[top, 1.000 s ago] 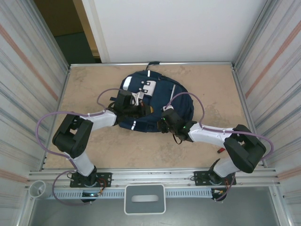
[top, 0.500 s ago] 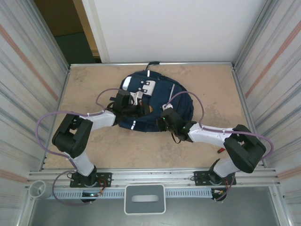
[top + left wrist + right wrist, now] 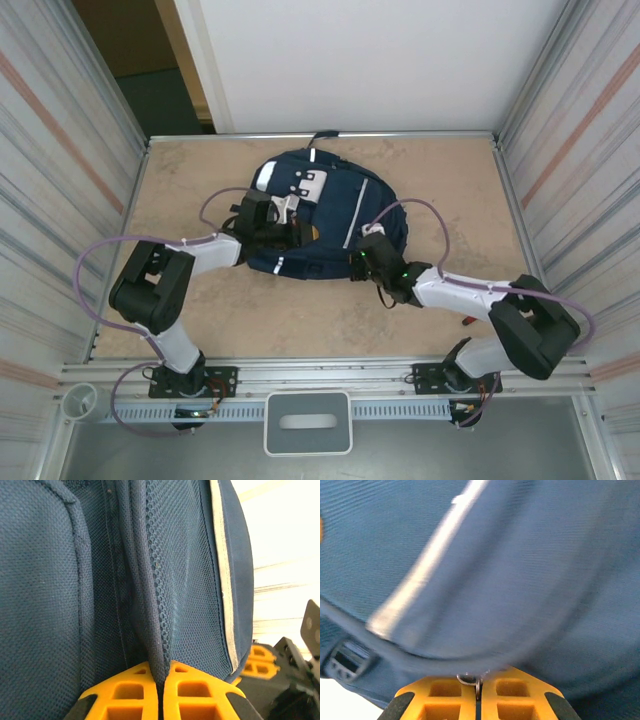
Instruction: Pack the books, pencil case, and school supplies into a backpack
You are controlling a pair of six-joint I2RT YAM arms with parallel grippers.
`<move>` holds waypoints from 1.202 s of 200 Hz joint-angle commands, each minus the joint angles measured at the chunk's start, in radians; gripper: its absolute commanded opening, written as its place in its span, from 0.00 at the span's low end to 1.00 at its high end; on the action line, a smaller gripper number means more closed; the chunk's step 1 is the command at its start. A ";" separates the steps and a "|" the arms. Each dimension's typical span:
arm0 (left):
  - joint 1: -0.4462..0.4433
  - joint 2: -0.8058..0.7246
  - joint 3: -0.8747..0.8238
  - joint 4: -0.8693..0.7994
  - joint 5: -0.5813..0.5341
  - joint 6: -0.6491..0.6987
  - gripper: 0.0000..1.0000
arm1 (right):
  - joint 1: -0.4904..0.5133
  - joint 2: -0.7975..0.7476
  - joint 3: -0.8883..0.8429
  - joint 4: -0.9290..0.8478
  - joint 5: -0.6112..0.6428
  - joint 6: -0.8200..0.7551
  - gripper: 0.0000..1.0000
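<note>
- Gripping a small metal ring (image 3: 468, 679) on the near right edge of the backpack (image 3: 330, 205), the right fingers (image 3: 466, 690) are closed tight.
- Farther in, the left fingers (image 3: 149, 674) are clamped on a mesh fold (image 3: 150, 605) at the backpack's left side.
- Between the two arms, the backpack lies flat mid-bench (image 3: 450, 180), its handle toward the far wall.

A robot lab test cell: beige mottled tabletop (image 3: 300, 310), aluminium frame rails (image 3: 320, 375), ribbed grey wall panels (image 3: 60, 150) at 9 and 3 o'clock, plain white backboard (image 3: 370, 60) at 12.
</note>
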 commanded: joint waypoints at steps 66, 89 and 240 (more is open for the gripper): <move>0.073 -0.076 0.098 -0.266 -0.058 0.280 0.09 | -0.238 -0.069 0.083 -0.150 -0.366 -0.186 0.00; 0.056 -0.164 0.091 -0.308 -0.144 0.365 0.37 | -0.243 -0.079 0.104 -0.167 -0.416 -0.192 0.00; -0.368 -0.150 0.132 -0.192 -0.676 1.250 0.31 | -0.213 -0.186 0.225 -0.262 -0.656 -0.123 0.00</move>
